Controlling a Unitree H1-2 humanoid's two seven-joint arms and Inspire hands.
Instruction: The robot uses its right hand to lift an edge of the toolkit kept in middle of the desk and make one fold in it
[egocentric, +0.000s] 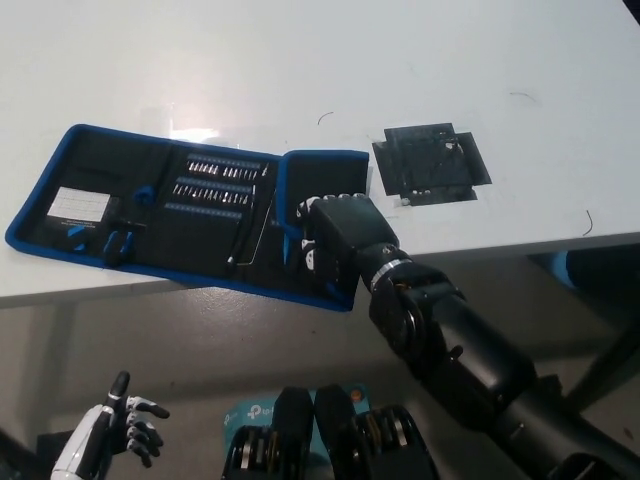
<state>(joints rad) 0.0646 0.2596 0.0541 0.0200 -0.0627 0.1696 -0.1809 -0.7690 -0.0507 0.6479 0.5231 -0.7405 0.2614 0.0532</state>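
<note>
Toolkit (170, 215): a soft, blue-edged fabric case lying open at the desk's (300, 60) near edge, its lower right corner overhanging. I see my right hand (340, 240) resting palm-down on the right panel (320, 175), which lies folded over the case's middle. The fingers (312, 212) are laid flat and slightly curled over the panel, gripping nothing that I can make out; whether any fingertip is hooked under the edge I cannot tell.

Handling, as I judge it: the case is light and limp along its seams, stiffer across each panel, so it hinges readily but may spring back open if released too soon. The bits (215, 180) in their loops add a little weight on the middle panel. The best hold is the free blue edge of the flap, at nine o'clock from my fingers.

Surroundings: a black patch (430, 165) on the desk at two o'clock from the hand, apart from the case. Nothing obstructs the fold. My left hand (125, 425) hangs below the desk at seven o'clock, fingers spread, idle.
</note>
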